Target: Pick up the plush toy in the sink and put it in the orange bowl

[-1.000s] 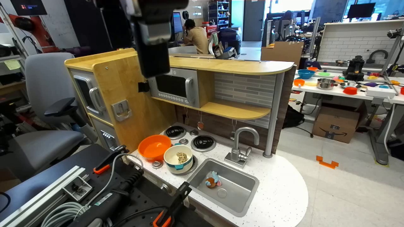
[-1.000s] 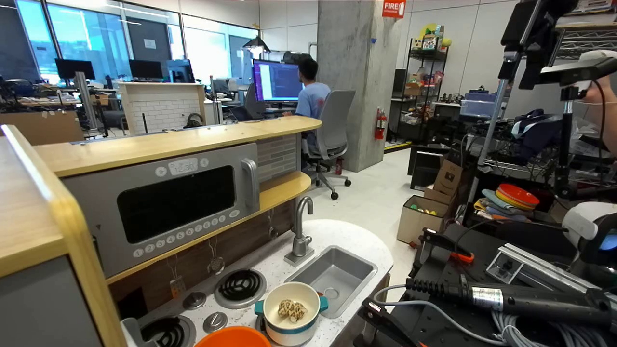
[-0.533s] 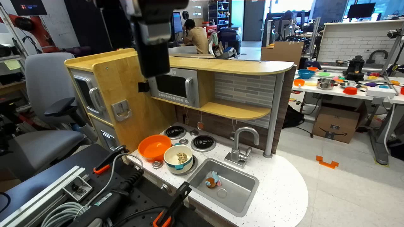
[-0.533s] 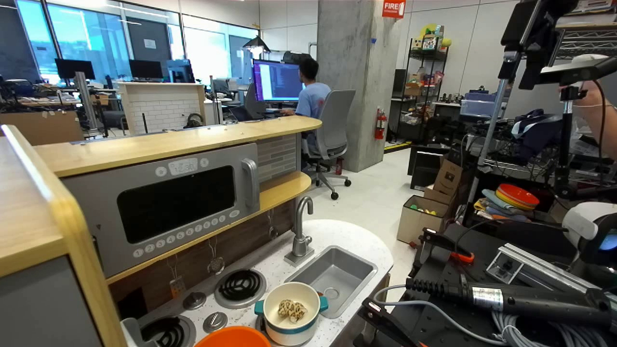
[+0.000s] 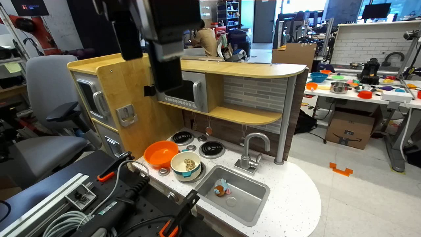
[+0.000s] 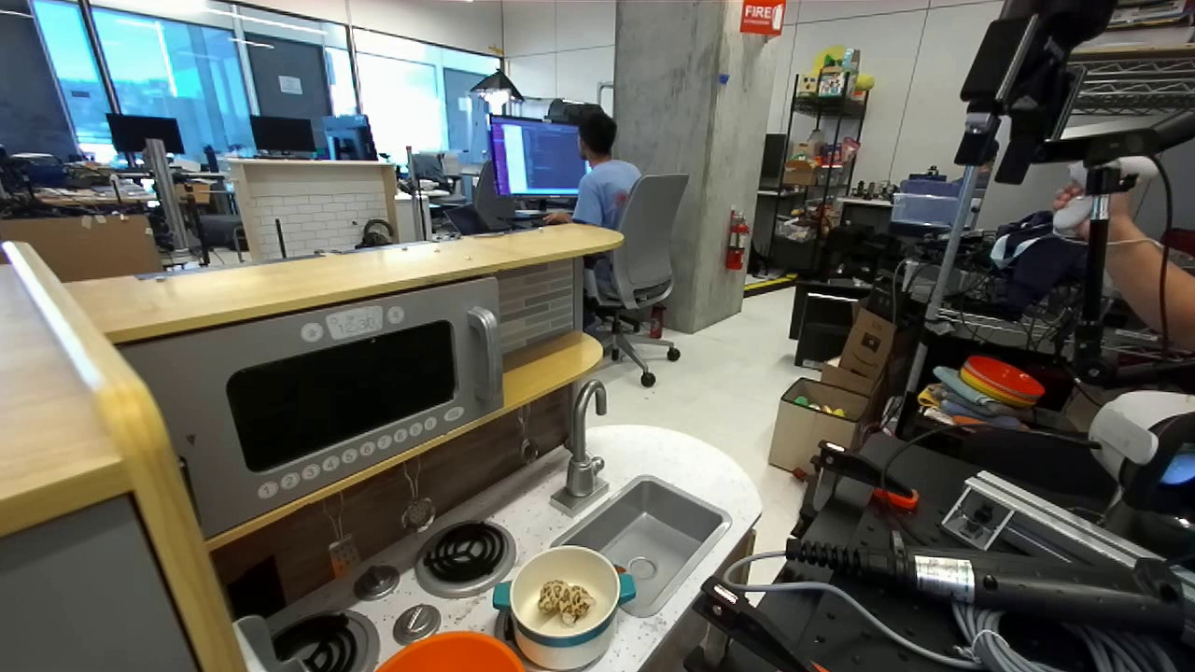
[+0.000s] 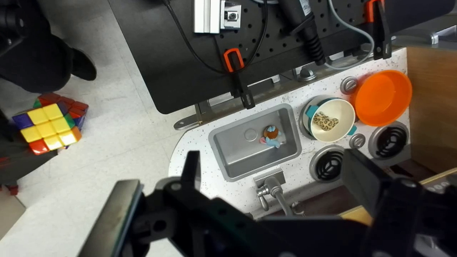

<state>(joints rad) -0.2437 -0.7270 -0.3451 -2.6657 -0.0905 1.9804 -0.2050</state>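
Note:
The plush toy [image 5: 221, 189], brown and light blue with a pink part, lies in the grey sink [image 5: 245, 197]. In the wrist view the toy [image 7: 272, 134] lies near the basin's pot-side end. In an exterior view the sink [image 6: 677, 537] shows, with the toy almost wholly hidden behind a pot. The orange bowl [image 5: 158, 158] stands empty beside the burners; it also shows in the wrist view [image 7: 383, 98] and is cut off in an exterior view [image 6: 453, 655]. My gripper [image 7: 271, 157] is open and empty, high above the counter, with its fingers [image 7: 367, 178] wide apart.
A cream pot [image 7: 342, 110] with teal handles and a leopard-print thing inside stands between bowl and sink. The faucet [image 5: 246, 159] rises behind the sink. The microwave and wooden shelf [image 5: 250, 113] overhang the counter's back. A clamp [image 5: 185, 207] sits at the table edge.
My gripper has come lower and a little to the right in an exterior view, and slightly down in another exterior view. It stays open. The toy, bowl and pot have not moved.

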